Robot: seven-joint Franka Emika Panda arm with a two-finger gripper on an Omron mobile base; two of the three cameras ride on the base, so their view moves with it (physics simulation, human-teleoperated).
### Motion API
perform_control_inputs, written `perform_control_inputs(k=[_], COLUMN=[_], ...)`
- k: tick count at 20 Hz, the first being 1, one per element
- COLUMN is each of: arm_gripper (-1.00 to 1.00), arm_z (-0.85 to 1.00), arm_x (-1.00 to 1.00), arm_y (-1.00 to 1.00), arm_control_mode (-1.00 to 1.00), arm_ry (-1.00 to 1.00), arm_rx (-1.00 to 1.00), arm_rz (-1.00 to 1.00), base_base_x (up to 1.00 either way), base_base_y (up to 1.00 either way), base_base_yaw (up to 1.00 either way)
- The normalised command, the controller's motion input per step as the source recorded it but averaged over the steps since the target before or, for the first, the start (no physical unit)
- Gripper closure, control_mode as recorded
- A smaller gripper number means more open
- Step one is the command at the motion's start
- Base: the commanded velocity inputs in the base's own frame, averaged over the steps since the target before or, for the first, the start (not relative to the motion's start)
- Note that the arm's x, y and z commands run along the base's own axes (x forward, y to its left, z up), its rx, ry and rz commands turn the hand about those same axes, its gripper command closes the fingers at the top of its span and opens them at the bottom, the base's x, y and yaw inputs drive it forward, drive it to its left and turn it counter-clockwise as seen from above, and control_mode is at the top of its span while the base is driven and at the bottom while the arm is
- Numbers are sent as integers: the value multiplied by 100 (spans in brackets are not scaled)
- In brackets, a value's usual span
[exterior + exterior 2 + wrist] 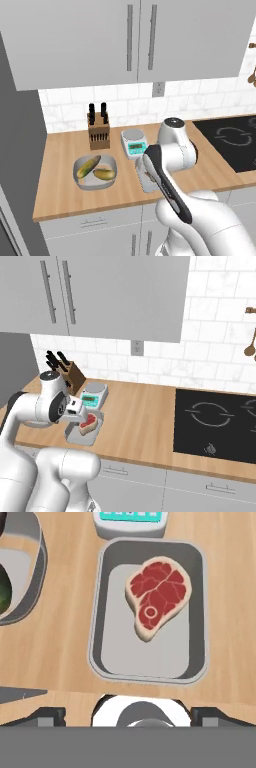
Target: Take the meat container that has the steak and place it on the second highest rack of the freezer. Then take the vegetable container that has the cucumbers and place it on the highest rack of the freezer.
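The meat container (pixel 196 662), a grey rectangular tray, sits on the wooden counter with a red steak (pixel 157 597) inside. My gripper (pixel 132 716) hovers straight above its near rim, open and holding nothing, with one dark fingertip at each side. From the right base view the gripper (pixel 81 419) hangs over the meat container (pixel 73 438) and the steak (pixel 89 423). The vegetable container (pixel 80 181), a rounded grey bowl with two cucumbers (pixel 89 166), stands to its left. The freezer racks are out of view.
A small kitchen scale (pixel 135 142) stands just behind the meat container, with a knife block (pixel 98 131) by the wall. A black cooktop (pixel 215 423) lies to the right. Wall cabinets (pixel 100 40) hang overhead. A tall grey panel (pixel 15 165) bounds the counter's left end.
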Motion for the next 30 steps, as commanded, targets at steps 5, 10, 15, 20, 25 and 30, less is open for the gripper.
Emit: perform_control_inputs(k=[5, 10, 15, 20, 25, 30], arm_gripper=[-100, -100, -100, -100, -100, -100], arm_z=[-36, -33, -33, -47, -60, -42], arm_x=[6, 0, 0, 2, 17, 3], arm_y=[0, 0, 0, 0, 7, 3], arm_control_mode=[-100, -100, -100, -100, -100, -100], arm_ry=[0, 1, 0, 0, 0, 0], arm_rx=[0, 0, -2, -12, -10, 0], arm_rz=[6, 16, 24, 18, 11, 6], base_base_x=[0, 0, 0, 0, 0, 0], base_base_y=[0, 0, 0, 0, 0, 0], base_base_yaw=[0, 0, 0, 0, 0, 0])
